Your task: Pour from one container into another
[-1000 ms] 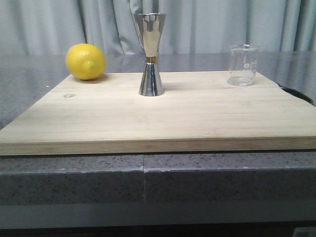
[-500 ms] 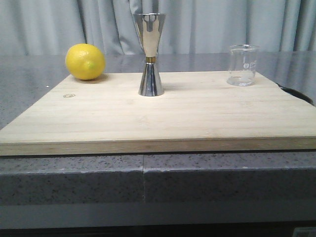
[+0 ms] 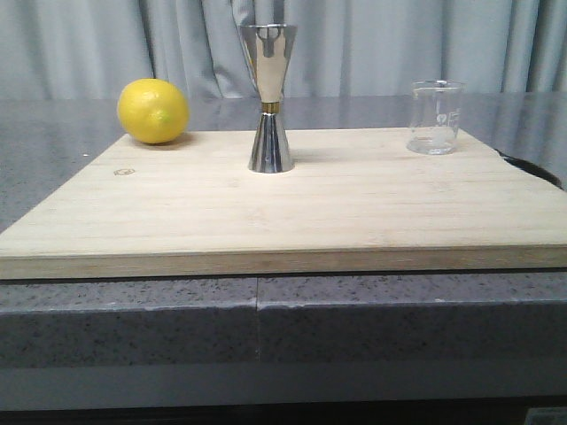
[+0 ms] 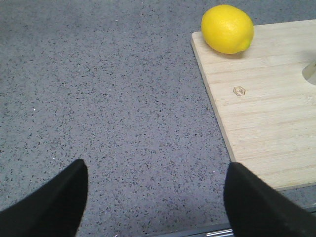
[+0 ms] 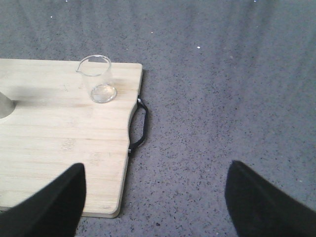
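Presently, judged from the front view, the task stands at its opening step: the beaker [image 3: 436, 117] and the jigger [image 3: 269, 97] both stand upright on the cutting board [image 3: 292, 212], long axes vertical, well apart, and neither arm appears in this view. In the left wrist view, the left gripper [image 4: 155, 197] has its jaws spread wide and holds nothing; grey tabletop [image 4: 108, 98] lies between them, with the lemon [image 4: 227, 28] on the board corner far ahead and off to one side. In the right wrist view, the right gripper [image 5: 155, 197] likewise has its jaws wide apart and empty; the beaker stands well ahead of them, beyond the jaw nearer the board, its pouring lip pointing toward the jigger side. The next move probably calls for the right arm to advance and straddle the beaker, closing on its wall without tipping it.
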Tool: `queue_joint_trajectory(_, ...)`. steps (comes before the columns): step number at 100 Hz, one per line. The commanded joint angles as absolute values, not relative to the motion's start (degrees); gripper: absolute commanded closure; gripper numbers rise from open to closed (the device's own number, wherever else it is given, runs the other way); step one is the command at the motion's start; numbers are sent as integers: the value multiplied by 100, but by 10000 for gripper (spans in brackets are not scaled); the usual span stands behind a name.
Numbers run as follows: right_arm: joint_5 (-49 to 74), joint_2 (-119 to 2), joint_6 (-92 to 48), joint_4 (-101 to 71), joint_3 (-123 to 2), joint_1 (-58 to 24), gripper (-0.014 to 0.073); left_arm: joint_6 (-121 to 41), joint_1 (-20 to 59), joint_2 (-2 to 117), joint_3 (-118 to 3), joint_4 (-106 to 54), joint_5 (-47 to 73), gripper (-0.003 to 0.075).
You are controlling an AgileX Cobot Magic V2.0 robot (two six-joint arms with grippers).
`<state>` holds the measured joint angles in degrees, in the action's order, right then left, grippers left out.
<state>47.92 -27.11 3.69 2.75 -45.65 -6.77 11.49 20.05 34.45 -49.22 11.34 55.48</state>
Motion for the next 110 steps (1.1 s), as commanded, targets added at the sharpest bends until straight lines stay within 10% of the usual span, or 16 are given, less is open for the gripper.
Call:
queue_joint_trajectory(1,4332,-2729,309,399,-4704,-635,187,1206,1988,3457,-5045,1201,5004,307)
queue_joint_trajectory(36,4332,-2729,309,399,-4704,-635,610,1206,1988,3457,-5045,1201,4844,742)
queue_joint_trajectory(110,4316,-2729,309,335,-4704,-635,656,1206,1988,3412,-5016,1105,4844,741)
